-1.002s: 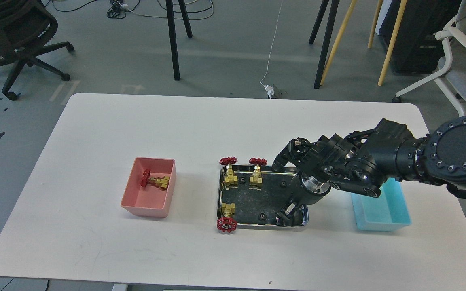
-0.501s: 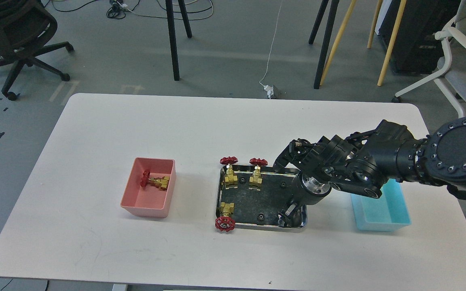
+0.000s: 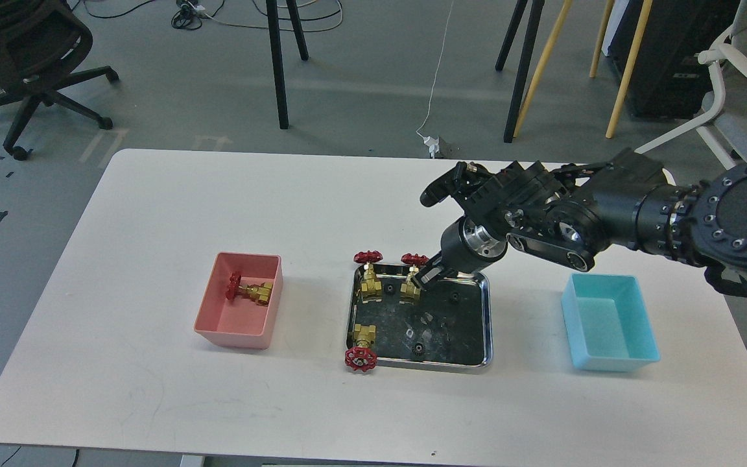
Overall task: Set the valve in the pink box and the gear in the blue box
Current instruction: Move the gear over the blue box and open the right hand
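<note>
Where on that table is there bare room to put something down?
Bare table runs left of the pink box, between it and the steel tray, and along the near edge. The blue box looks empty. The tray has room on its right side.

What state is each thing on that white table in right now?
Pink box: holds one valve, lying down.
Blue box: empty.
Steel tray: holds three valves and small black gears.
Right gripper: over the tray's far edge; whether its jaws are open is unclear.
</note>
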Controlling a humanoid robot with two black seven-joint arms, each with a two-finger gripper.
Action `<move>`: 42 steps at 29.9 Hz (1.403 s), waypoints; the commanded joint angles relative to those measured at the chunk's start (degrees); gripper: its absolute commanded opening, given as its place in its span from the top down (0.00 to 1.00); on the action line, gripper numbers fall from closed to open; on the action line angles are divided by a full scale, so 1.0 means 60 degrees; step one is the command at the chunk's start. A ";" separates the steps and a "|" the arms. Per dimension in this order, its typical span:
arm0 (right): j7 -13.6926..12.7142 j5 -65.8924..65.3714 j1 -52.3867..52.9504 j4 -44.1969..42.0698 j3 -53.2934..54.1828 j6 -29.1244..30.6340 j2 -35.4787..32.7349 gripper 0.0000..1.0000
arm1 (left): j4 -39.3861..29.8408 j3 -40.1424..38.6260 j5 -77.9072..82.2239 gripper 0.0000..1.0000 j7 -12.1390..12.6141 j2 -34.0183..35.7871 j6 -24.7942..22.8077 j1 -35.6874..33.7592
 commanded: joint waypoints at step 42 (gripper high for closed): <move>-0.0144 0.0369 -0.2313 0.3967 0.1705 0.0071 -0.8171 0.30 | -0.0010 0.0111 0.0086 0.06 0.0093 -0.0504 0.0176 0.0136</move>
